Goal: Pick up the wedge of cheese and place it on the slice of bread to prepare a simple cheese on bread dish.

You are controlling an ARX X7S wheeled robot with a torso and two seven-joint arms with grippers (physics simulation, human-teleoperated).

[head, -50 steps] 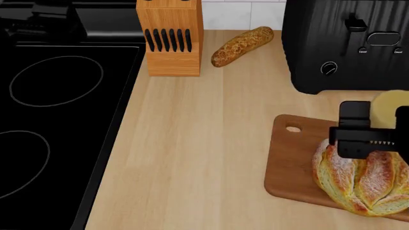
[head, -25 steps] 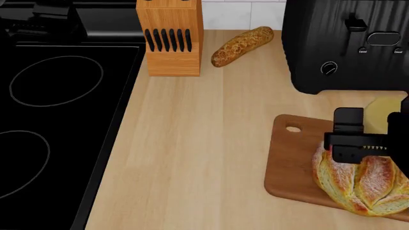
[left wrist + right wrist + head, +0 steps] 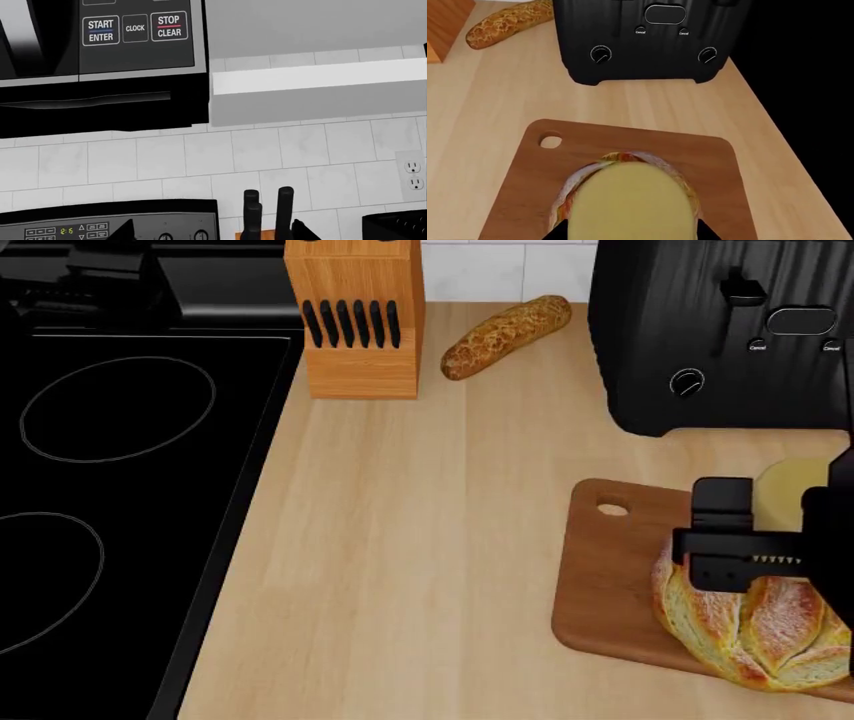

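Both grippers point(image 3: 781, 562) in sight, the right clenched on the cheese point(image 3: 630, 205) | cheese held over the bread point(image 3: 754, 625) | bread sits on board point(image 3: 607, 575) by toaster point(image 3: 721, 330) | left gripper over the stove.

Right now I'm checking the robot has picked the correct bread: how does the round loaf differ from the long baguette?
The round loaf is wide and domed, with flour-dusted scored splits; the baguette is slim, long and speckled. The loaf sits on the wooden cutting board under the right gripper; the baguette lies bare on the counter between the knife block and the toaster. Both are golden-brown and crusty.
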